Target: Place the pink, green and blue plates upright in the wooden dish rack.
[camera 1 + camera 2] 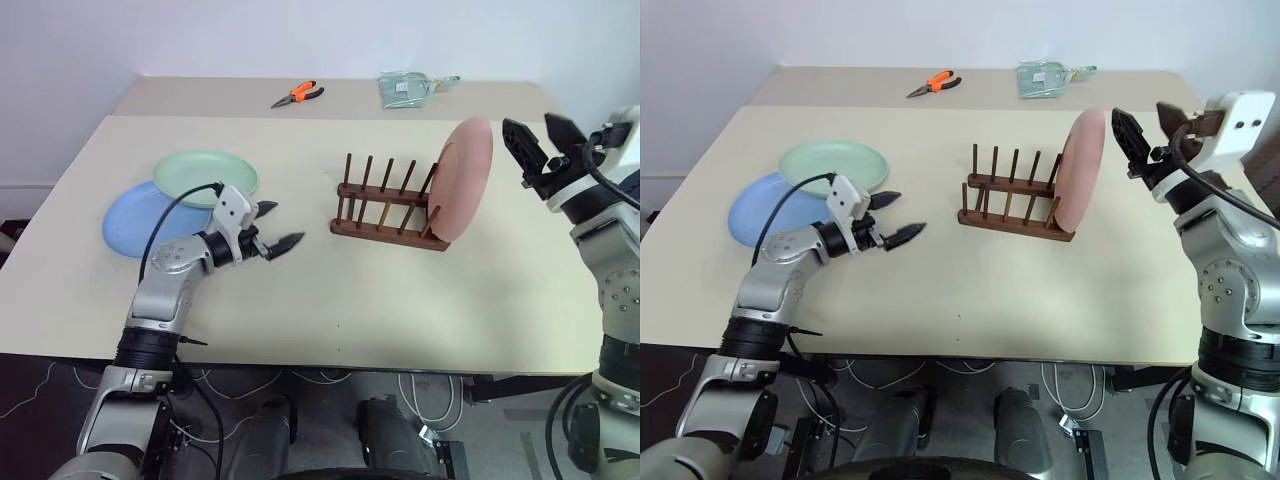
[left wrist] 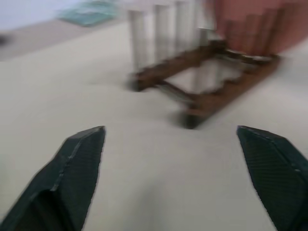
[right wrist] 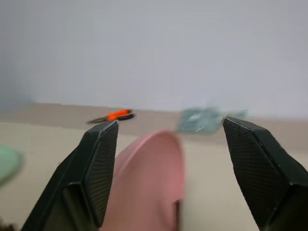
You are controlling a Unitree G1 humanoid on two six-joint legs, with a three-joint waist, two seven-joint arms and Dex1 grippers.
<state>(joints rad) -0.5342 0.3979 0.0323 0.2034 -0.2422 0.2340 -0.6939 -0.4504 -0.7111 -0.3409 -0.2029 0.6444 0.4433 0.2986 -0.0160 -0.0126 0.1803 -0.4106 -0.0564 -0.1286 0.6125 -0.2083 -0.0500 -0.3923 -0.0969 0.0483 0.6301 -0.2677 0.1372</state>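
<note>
Salmon-pink plate [image 1: 463, 178] stands upright in dark wooden rack [image 1: 385, 215] — both grippers [image 1: 272, 227] [image 1: 540, 140] spread wide, empty.

Rack [image 1: 388, 205] sits right of left pincer [image 1: 279, 226]; one plate [image 1: 464, 178] stands in its right end, left of right pincer [image 1: 541, 137]; two plates [image 1: 160, 205] lie behind-left of left pincer on desk [image 1: 400, 300].

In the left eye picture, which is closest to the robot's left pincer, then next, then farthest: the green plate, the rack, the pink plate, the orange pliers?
From the left pincer:
1. Green plate, just behind it to its left.
2. Rack, to its right; too close to call with the green plate.
3. Pink plate, upright at the rack's far right end.
4. Orange pliers, at the table's back.
</note>
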